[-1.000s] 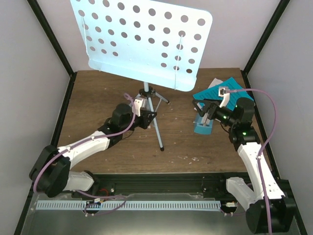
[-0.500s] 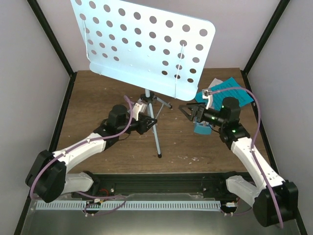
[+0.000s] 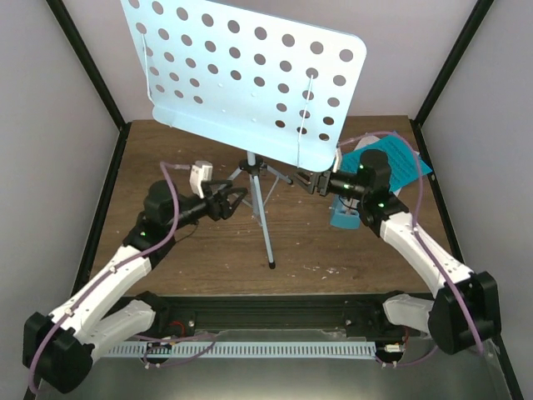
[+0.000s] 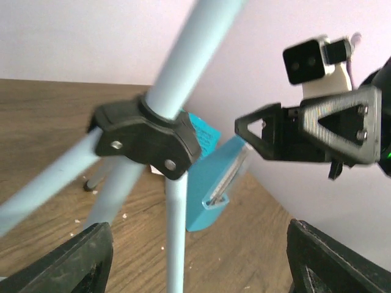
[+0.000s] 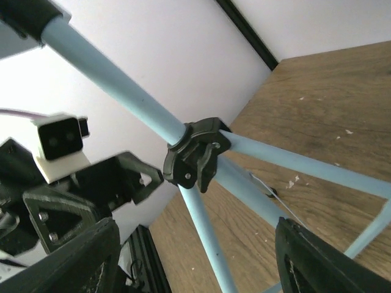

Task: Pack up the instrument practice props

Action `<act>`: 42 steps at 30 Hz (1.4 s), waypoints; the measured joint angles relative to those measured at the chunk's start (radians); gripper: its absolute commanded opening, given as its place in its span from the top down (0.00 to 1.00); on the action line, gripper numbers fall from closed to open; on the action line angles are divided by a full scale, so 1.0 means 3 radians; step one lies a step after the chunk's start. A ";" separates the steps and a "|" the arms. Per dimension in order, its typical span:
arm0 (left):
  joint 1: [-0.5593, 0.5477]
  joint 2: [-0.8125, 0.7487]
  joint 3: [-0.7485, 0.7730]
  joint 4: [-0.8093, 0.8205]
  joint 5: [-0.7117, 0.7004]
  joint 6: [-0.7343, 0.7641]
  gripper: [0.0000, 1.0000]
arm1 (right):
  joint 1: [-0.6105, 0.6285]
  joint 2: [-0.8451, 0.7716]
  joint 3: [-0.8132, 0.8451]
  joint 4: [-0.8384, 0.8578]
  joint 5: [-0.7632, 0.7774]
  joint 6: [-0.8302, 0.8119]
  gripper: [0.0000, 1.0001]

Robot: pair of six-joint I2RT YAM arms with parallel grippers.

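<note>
**Both arms moving either side of the music stand's tripod hub, nothing grabbed**

So the pale blue perforated music stand (image 3: 250, 79) is standing upright on its tripod legs around the middle of the wooden table (image 3: 166, 150). Its big desk is tilted and fills the far part of the top view. The black tripod hub (image 3: 252, 163) sits right under the desk's lower edge, with the thin legs splaying out from it.

The left gripper (image 3: 239, 200) is just left of the pole, a bit below the hub, and points right at it. Its jaws are spread wide. In the left wrist view the two fingers sit out at the bottom corners with the hub and legs ahead of them, and they aren't touching anything.

The right gripper (image 3: 310, 181) comes in from the other side, just right of the hub. Its jaws are also wide apart and it's holding nothing.

The teal metronome (image 3: 343, 218) is on the table right of the stand, tucked under the right arm. The cyan and white music sheets (image 3: 401, 160) lie beyond it at the far right, partly hidden by that arm.
</note>
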 measured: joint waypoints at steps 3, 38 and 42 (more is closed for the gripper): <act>0.0203 -0.0083 0.0116 -0.0217 0.0018 -0.0045 0.14 | 0.0126 0.0178 0.0117 0.0037 -0.0024 -0.0045 0.42; 0.1136 -0.0412 0.0558 -0.1181 -0.0561 0.0918 0.11 | 0.0431 0.1125 0.0462 0.0725 -0.0224 -0.0181 0.89; 0.1136 -0.0417 0.0558 -0.1183 -0.0562 0.0919 0.11 | 0.0431 0.1125 0.0462 0.0725 -0.0225 -0.0304 0.97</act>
